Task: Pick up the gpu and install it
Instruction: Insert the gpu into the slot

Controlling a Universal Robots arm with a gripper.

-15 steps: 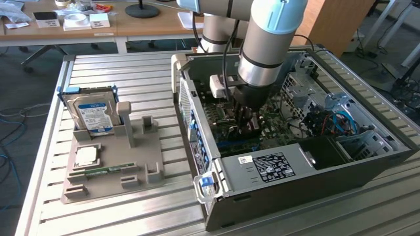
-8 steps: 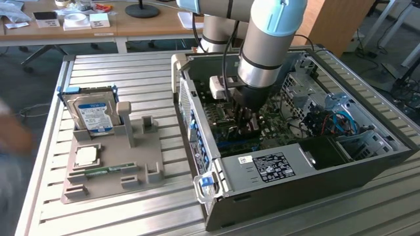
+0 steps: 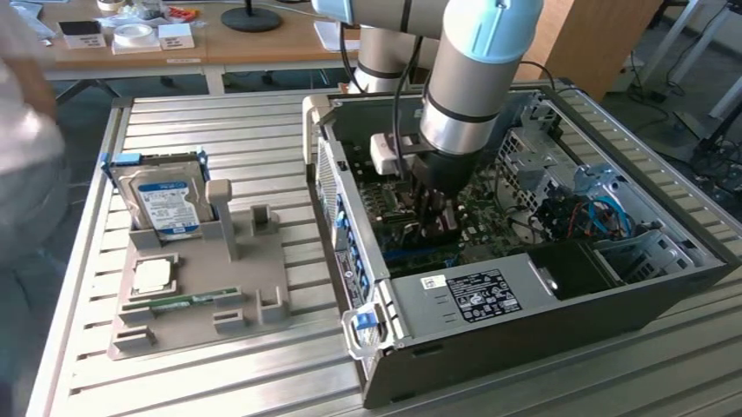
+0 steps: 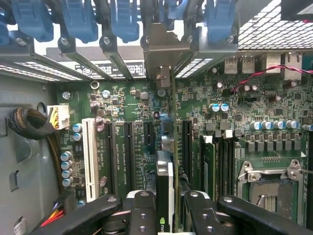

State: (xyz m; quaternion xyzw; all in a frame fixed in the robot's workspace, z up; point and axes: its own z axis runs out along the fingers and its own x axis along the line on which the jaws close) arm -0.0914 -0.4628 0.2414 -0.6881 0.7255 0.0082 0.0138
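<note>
My gripper (image 3: 439, 219) reaches down into the open computer case (image 3: 522, 330), just above the green motherboard (image 3: 487, 226). In the wrist view the gpu (image 4: 165, 183) stands edge-on between my two black fingers (image 4: 142, 210), which are shut on it. Its silver end bracket (image 4: 166, 46) reaches the rear slot openings under the blue latches (image 4: 78, 19). The card's lower edge runs along an expansion slot on the motherboard (image 4: 122, 107), between the black slots; whether it is seated I cannot tell.
A grey parts holder (image 3: 238, 278) left of the case carries a silver hard drive with a blue label (image 3: 166, 204), a processor chip (image 3: 153, 275) and a green memory stick (image 3: 186, 301). A blurred person (image 3: 23, 174) stands at the exterior view's left. Cables (image 3: 579, 213) lie inside the case.
</note>
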